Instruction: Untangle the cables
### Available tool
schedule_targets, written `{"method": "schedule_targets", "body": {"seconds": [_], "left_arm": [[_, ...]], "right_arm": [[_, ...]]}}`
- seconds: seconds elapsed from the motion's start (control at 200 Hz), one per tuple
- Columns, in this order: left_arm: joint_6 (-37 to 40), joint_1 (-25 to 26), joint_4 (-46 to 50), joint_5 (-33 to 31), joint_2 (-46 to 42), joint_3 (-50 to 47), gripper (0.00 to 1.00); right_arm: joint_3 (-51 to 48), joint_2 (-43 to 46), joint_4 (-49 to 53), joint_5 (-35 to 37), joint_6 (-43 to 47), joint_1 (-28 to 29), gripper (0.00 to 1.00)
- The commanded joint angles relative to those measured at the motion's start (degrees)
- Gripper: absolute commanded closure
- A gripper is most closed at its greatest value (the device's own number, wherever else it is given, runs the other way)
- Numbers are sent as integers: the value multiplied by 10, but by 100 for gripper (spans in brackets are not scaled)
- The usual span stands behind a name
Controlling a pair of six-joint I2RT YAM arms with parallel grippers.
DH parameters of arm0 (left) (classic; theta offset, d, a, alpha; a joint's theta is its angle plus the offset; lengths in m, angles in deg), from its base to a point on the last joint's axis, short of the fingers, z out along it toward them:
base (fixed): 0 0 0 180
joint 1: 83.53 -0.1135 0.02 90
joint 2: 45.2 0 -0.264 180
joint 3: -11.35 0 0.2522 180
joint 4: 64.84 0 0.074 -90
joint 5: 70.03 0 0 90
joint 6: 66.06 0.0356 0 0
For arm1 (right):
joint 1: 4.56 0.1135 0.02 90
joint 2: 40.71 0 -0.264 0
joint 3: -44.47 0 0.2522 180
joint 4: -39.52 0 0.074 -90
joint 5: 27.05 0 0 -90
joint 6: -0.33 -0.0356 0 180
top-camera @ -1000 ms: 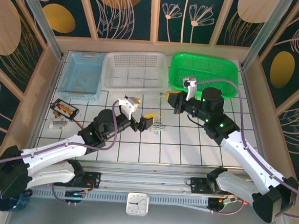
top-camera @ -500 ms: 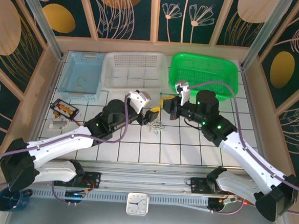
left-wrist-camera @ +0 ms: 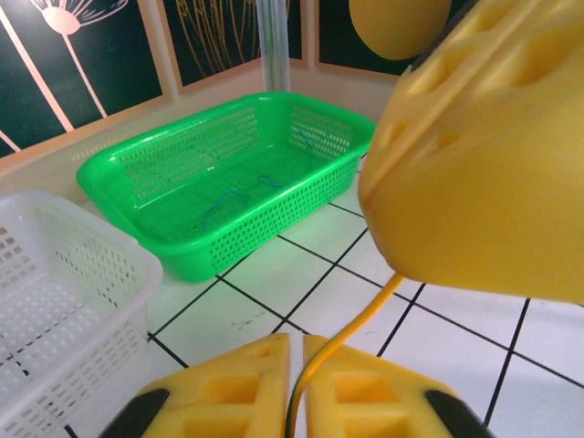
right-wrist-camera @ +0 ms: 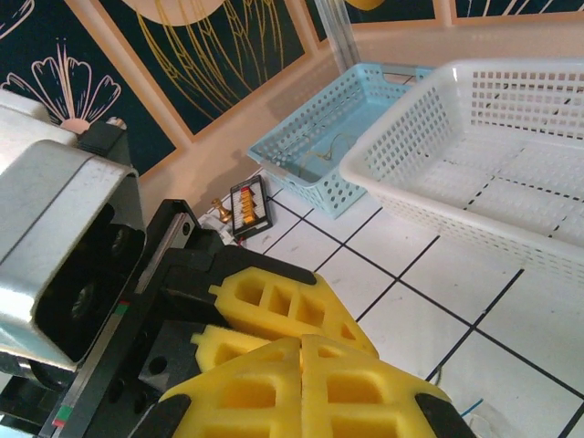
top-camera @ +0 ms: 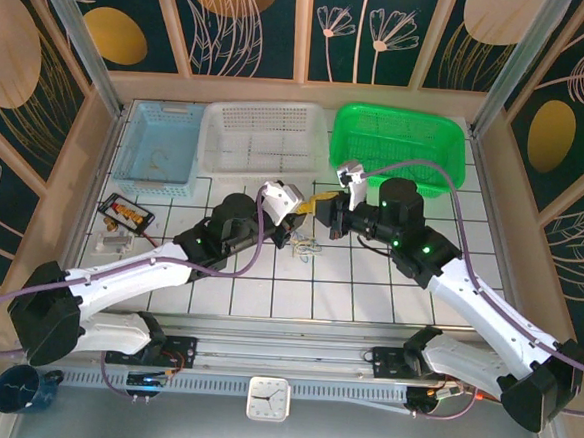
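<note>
left gripper [left-wrist-camera: 297, 365] clamped on a thin yellow wire [left-wrist-camera: 360, 321] leading to the closed right gripper [right-wrist-camera: 301, 360] (its hold unclear). small tangle of thin pale cables [top-camera: 308, 246] lies on white tiled tabletop [top-camera: 368, 284] just beside both. I'd separate slowly, staying high.

— What surrounds us?
— Dark walls [top-camera: 405, 36] with gold leaves and pale flowers, framed in light wood, far, left and right.
— And underneath?
— We see a white counter [top-camera: 367, 294] with dark grid lines, evenly lit.
</note>
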Motion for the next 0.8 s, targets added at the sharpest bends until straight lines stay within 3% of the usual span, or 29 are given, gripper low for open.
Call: {"method": "schedule_targets", "body": {"seconds": [0.0, 0.205, 0.335, 0.43, 0.615, 0.796], "left_arm": [[-6, -1, -24, 9, 6, 9, 100], [-38, -2, -69, 5, 3, -12, 100], [-78, -21, -100, 6, -6, -28, 100], [-125, -47, -127, 26, -18, -40, 100], [-183, -77, -160, 47, -38, -49, 100], [-214, -107, -171, 56, -57, -54, 100]], "right_arm": [[18, 1, -13, -3, 1, 5, 100], [8, 8, -25, 12, -8, 5, 100], [-18, 23, -42, 37, -24, 1, 67], [-57, 38, -82, 43, -51, -1, 57], [-141, -6, -203, -1, -117, 5, 56], [-178, -81, -278, 8, -142, 17, 56]]}}
